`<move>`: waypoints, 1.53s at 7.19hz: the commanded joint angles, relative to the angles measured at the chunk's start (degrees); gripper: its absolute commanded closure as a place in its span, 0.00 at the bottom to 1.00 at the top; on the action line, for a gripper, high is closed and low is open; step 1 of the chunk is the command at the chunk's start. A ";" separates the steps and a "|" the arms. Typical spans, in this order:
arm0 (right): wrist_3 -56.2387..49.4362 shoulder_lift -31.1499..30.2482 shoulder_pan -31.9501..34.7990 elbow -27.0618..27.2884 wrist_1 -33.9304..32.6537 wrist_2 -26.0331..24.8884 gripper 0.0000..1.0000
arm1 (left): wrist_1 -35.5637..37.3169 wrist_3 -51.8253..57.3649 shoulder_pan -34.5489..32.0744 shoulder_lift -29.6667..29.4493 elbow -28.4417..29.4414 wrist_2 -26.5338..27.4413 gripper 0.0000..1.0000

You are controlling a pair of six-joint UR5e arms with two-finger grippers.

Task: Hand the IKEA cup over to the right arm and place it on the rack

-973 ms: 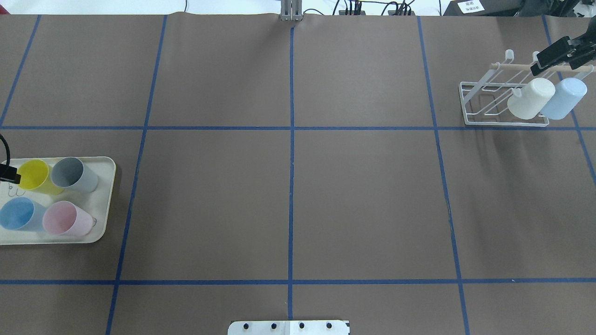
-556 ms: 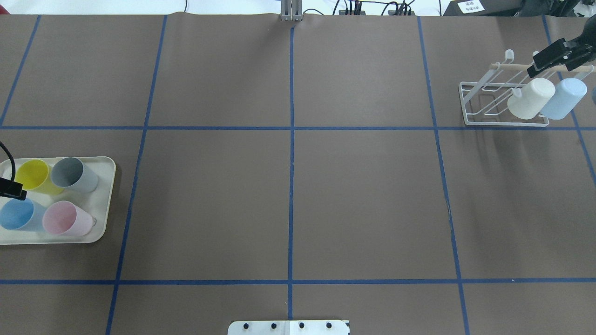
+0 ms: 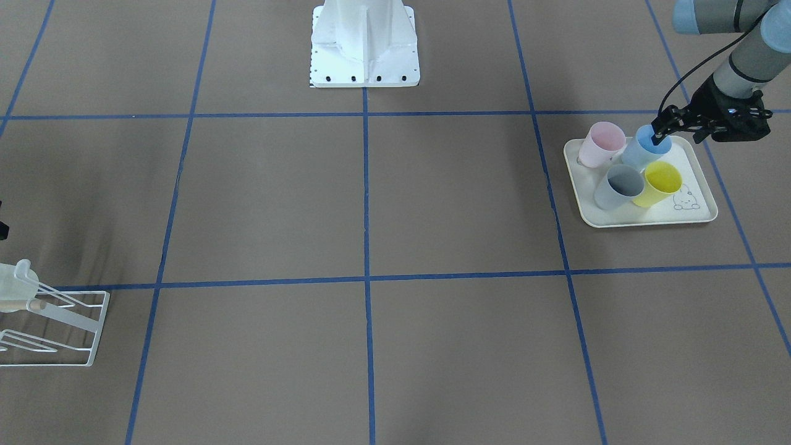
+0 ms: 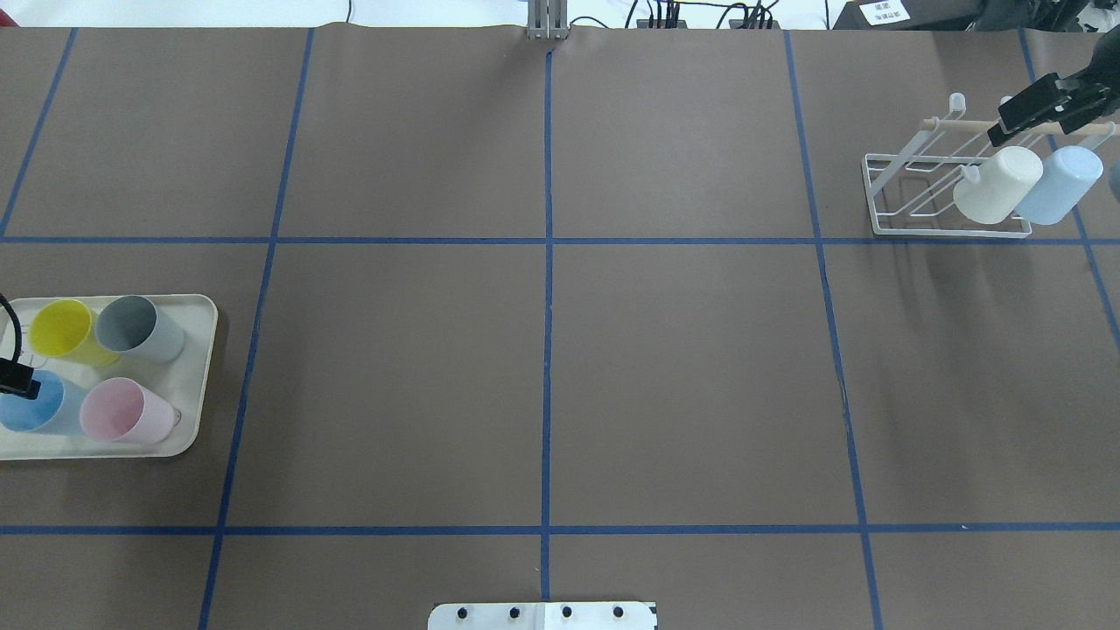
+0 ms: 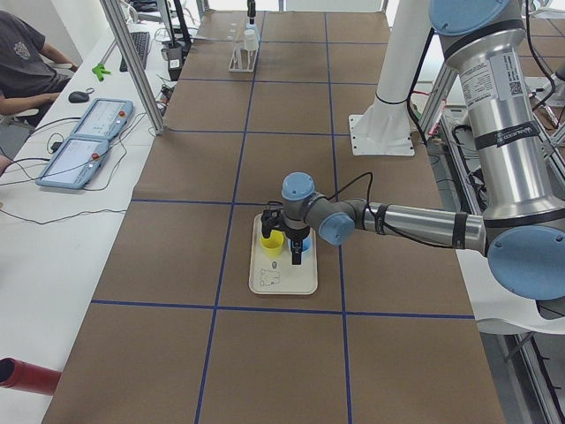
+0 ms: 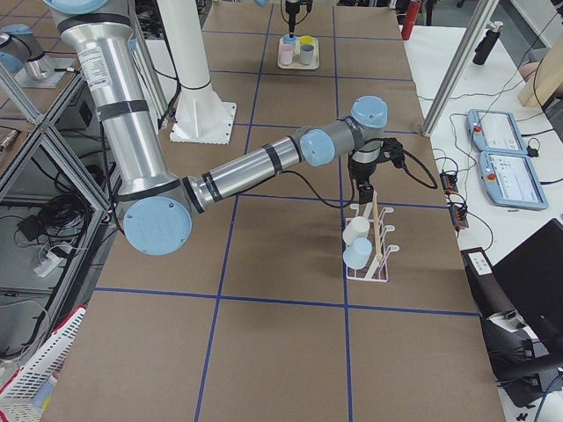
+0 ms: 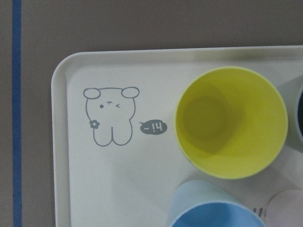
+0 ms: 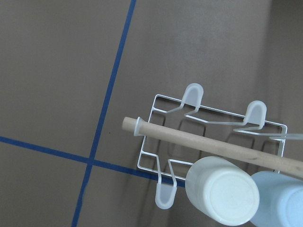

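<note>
Several IKEA cups stand on a cream tray (image 4: 199, 376): yellow (image 4: 59, 331), grey (image 4: 131, 325), blue (image 4: 44, 404) and pink (image 4: 122, 411). My left gripper (image 3: 660, 131) hangs open over the blue cup (image 3: 642, 153), one finger at its rim. The left wrist view shows the yellow cup (image 7: 232, 123) and the blue cup's rim (image 7: 215, 210), but no fingers. The white wire rack (image 4: 919, 229) holds a white cup (image 4: 997, 185) and a pale blue cup (image 4: 1059, 185). My right gripper (image 4: 999, 121) is open and empty above the rack's wooden dowel (image 8: 213, 144).
Brown paper with blue tape lines covers the table. The robot's white base (image 3: 364, 43) sits at the middle of its own side. A person (image 5: 22, 62) sits at a side desk with tablets (image 5: 88, 137). Cables run along the far edge.
My left gripper has slid from beside the yellow cup to over the blue cup. My right gripper has stayed over the rack.
</note>
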 commanded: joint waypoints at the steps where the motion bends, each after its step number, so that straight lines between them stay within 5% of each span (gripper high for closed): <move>1: 0.00 0.06 -0.07 -0.01 0.00 -0.01 0.01 | -0.07 -0.03 1.52 -0.44 1.77 -0.05 0.11; 2: 0.00 0.15 -0.07 -0.01 -0.09 -0.01 0.01 | -0.07 -0.12 1.96 -0.44 1.78 -0.14 0.20; 3: 0.00 0.15 -0.07 0.08 -0.09 -0.01 0.01 | -0.07 -0.12 1.97 -0.44 1.78 -0.23 0.54; 4: 0.00 0.15 -0.16 0.17 -0.09 -0.01 0.01 | -0.07 -0.12 1.97 -0.53 1.69 -0.23 1.00; 6: 2.54 0.50 -0.07 0.43 0.17 0.25 0.01 | 0.02 -0.30 1.97 -0.61 1.16 -4.59 1.00; 11: 2.73 0.50 -0.42 1.22 0.17 0.08 0.01 | -0.15 0.85 -1.01 6.41 -4.98 -4.88 1.00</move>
